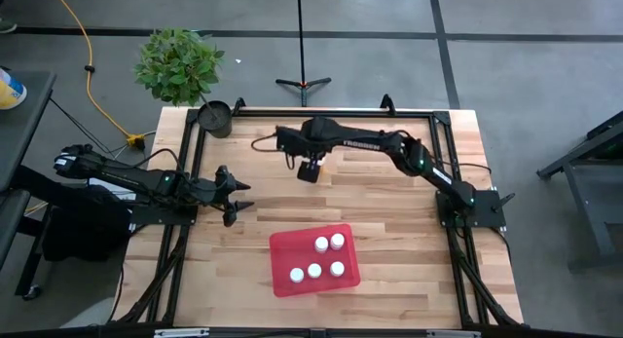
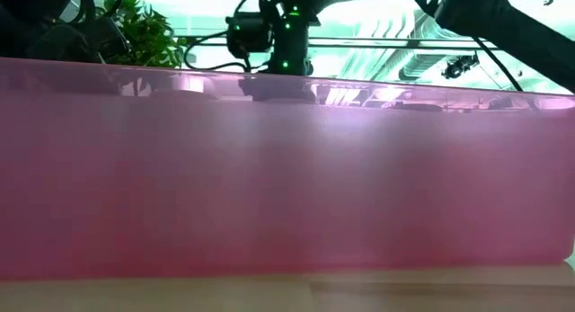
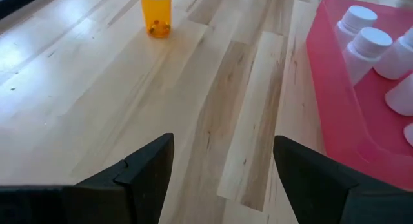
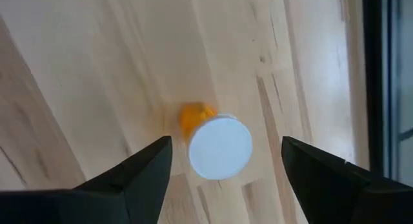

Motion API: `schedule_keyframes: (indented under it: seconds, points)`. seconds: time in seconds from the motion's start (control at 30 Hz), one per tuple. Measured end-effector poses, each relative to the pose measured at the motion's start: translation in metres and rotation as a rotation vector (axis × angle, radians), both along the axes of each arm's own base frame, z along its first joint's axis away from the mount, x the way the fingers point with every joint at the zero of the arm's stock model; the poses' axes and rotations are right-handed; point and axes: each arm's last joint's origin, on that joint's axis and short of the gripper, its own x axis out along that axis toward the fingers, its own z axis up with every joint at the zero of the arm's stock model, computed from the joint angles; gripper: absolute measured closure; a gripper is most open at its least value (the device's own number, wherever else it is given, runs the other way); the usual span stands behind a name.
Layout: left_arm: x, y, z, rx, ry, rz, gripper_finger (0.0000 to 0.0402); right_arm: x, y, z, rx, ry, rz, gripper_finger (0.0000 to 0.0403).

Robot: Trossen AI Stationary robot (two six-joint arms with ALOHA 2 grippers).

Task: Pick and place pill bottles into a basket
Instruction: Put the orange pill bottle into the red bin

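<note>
You see an amber bottle [image 4: 216,143] standing upright, cap skyward, on the desk [image 1: 389,231] beneath the open right gripper [image 4: 222,162]. The red basket [image 1: 282,250] holds five white-capped bottles [image 1: 321,244]. The left gripper [image 1: 237,195] waits open beside it.

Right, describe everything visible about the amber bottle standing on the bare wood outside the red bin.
The small amber-orange translucent plastic pill bottle stands upright on the light wooden table, apart from the shallow red plastic basket. A round white cap closes it, and small dark shapes show near its base. Nothing grips it: the right gripper hangs open directly above it, fingers either side of the cap.
</note>
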Motion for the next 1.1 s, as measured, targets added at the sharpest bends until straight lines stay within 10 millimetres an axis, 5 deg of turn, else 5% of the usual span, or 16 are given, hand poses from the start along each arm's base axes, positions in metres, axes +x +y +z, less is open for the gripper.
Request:
schedule_keyframes:
  seconds: [0.47, 1.1]
  points:
    - [0.000, 0.000, 0.000, -0.004, 0.000, -0.003, 0.0103, -0.014, -0.049, -0.002, 0.126, -0.032, -0.060, 0.0023]
    - [-0.003, 0.000, -0.014, -0.058, 0.015, 0.035, 0.0103, -0.013, -0.051, -0.015, 0.253, -0.066, -0.118, 0.0014]
